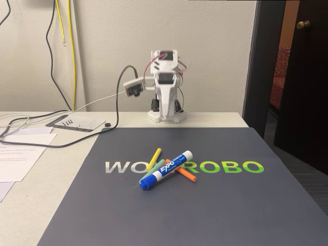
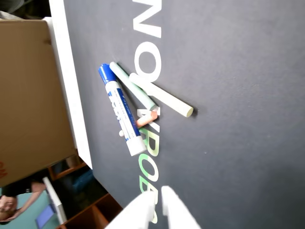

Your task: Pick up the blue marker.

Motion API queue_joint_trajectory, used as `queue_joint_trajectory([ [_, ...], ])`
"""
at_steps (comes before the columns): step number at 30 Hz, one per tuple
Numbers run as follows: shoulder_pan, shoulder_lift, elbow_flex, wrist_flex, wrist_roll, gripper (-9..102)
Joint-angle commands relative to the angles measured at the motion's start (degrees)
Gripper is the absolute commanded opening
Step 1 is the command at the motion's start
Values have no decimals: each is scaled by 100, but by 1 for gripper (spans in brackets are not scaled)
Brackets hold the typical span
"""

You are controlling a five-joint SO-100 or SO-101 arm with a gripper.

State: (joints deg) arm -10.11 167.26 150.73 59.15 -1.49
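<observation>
The blue marker (image 1: 166,169) lies on the dark mat (image 1: 205,215), a thick white barrel with a blue EXPO label and its blue cap toward the front left. It rests across thin yellow (image 1: 154,158), green (image 1: 152,169) and orange (image 1: 185,175) sticks. In the wrist view the blue marker (image 2: 121,110) sits up and left of my gripper (image 2: 157,200), well apart from it. The white fingertips (image 2: 143,207) stand close together with only a narrow slit and nothing between them. My arm (image 1: 164,84) is folded at the back of the table, far from the pile.
Papers (image 1: 20,154) and black cables (image 1: 61,138) lie on the left of the table. A dark door (image 1: 302,77) stands at the right. A cardboard box (image 2: 28,95) sits beyond the table edge (image 2: 71,95) in the wrist view.
</observation>
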Motion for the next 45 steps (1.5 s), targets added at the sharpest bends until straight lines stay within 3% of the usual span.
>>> queue_joint_trajectory([
  [1, -53, -1002, -1274, 237, -255, 0],
  [9, -255, -2628, -2962, 396, -1600, 0],
  [21, 70, -3639, -3226, -519, -4878, 0],
  [33, 554, -4210, -3489, -475, -6425, 0],
  [45, 765, -4562, -3498, -659, -7058, 0],
])
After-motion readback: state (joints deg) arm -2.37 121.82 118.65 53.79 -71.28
